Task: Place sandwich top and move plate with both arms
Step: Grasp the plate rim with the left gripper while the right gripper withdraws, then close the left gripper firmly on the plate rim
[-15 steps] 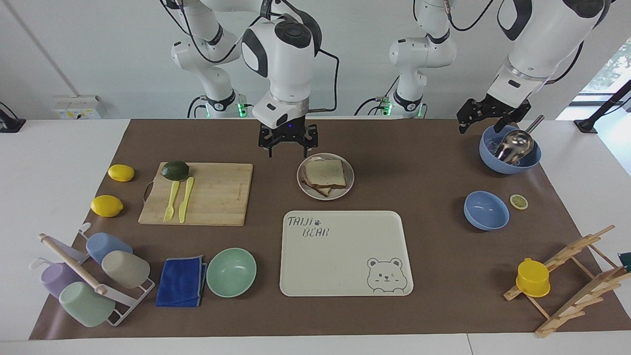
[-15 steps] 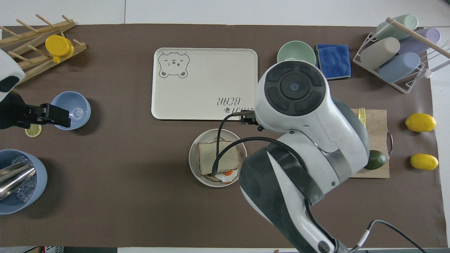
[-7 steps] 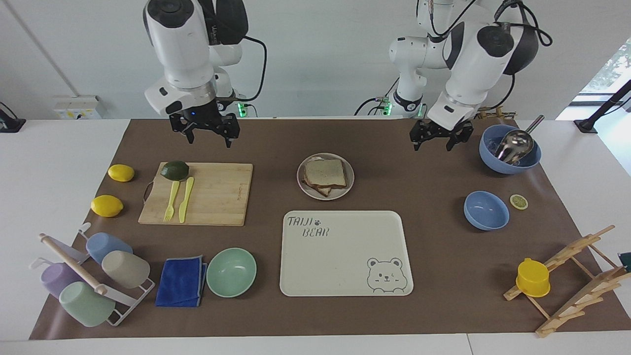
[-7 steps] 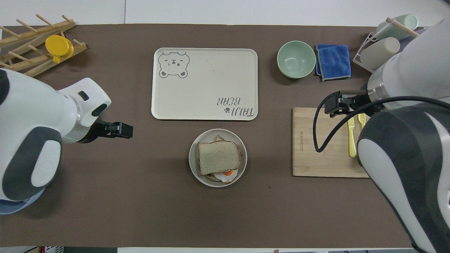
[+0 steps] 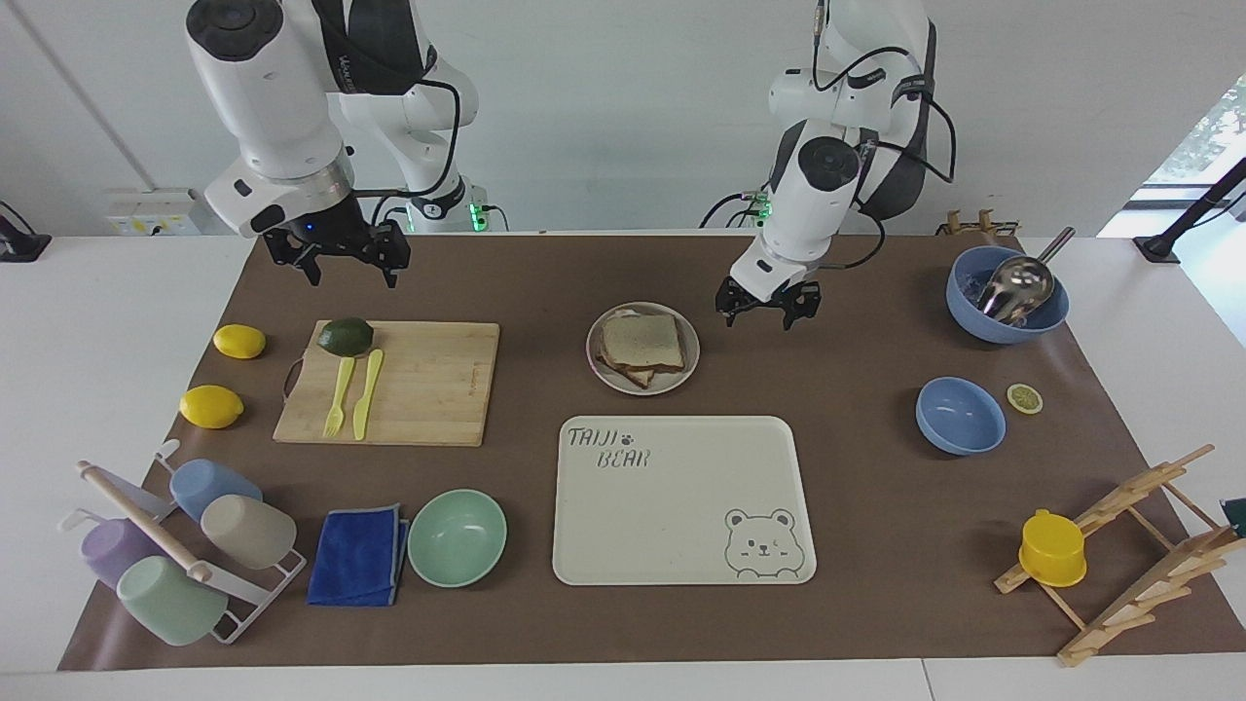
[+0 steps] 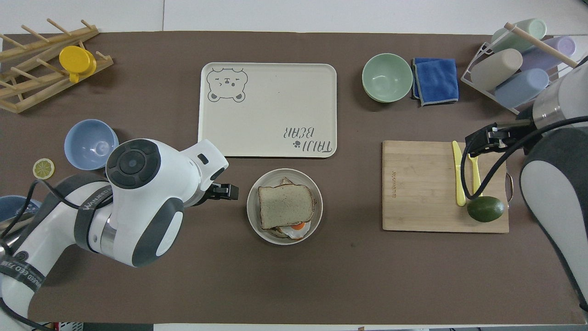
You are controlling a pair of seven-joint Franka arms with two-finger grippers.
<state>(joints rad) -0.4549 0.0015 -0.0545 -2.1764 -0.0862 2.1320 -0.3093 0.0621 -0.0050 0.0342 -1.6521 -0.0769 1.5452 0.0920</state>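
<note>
Bread top [image 5: 641, 340] already sits on stack on plate [image 5: 680, 375], between board [image 5: 428, 385] and blue bowls, just nearer robots than tray [image 5: 681, 501]. Left gripper [image 5: 768, 304] hangs beside plate, open, empty. Right gripper [image 5: 336, 253] over mat near board, open, empty. Plate likely stiff, smooth, slippery; stack loose, may slide. Best pinch rim at two facing edges, keep level.

The left arm bends down from its base at two o'clock in the facing view, its end effector [image 5: 767, 305] pointing down, fingers spread, holding nothing. The right arm stands tall at ten o'clock, its end effector [image 5: 338, 257] raised above the table, fingers likewise spread, nothing held.
</note>
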